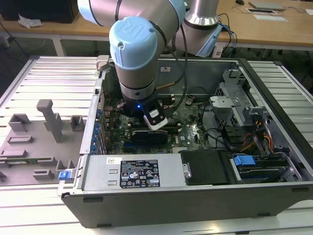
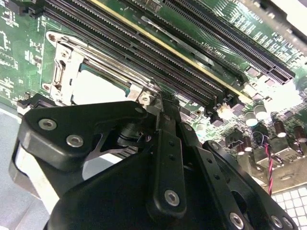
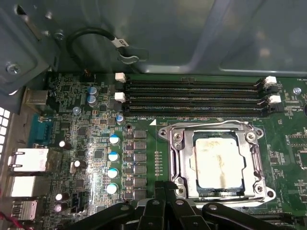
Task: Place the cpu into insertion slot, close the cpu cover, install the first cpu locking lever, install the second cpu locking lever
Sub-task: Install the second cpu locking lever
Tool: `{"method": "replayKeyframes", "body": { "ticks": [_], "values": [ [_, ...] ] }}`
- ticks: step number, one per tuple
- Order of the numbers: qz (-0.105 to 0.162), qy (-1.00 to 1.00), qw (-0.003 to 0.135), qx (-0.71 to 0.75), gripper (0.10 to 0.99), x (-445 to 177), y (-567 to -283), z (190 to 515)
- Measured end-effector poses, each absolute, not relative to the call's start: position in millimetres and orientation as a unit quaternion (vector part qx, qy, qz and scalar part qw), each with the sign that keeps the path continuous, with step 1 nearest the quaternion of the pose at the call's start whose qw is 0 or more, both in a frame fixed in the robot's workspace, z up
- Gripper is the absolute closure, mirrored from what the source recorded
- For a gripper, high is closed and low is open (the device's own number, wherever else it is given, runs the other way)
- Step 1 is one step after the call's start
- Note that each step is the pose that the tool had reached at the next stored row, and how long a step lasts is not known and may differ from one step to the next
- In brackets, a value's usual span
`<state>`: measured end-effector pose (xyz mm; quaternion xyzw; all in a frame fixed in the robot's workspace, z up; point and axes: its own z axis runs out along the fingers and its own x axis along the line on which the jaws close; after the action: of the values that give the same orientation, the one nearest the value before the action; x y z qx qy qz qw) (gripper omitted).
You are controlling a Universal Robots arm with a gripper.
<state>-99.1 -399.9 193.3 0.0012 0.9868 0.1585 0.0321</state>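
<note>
Sitting under cpu cover (image 3: 217,132): cpu (image 3: 217,160).

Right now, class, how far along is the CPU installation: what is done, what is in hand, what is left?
Done: the cpu sits in its socket and the cpu cover lies flat around it on the motherboard. In hand: the claw is at the socket's edge, its fingertips together; whether it grips a locking lever I cannot tell. Left: I cannot tell whether either lever is latched, so both remain unconfirmed.

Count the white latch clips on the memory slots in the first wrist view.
4 white clips: two at one end of the memory slots, two at the other end. More may be hidden.
</note>
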Motion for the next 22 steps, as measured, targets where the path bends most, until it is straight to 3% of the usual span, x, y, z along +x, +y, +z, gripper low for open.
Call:
{"method": "replayKeyframes", "body": {
  "ticks": [10, 19, 22],
  "values": [
    [0.158, 0.987, 0.032, 0.001, 0.980, -99.1, -400.0, 195.0],
    [0.158, 0.987, 0.032, 0.001, 0.980, -99.1, -400.0, 222.8],
    [0.143, 0.989, 0.032, 0.001, 0.980, -98.3, -400.0, 225.3]
  ]
}}
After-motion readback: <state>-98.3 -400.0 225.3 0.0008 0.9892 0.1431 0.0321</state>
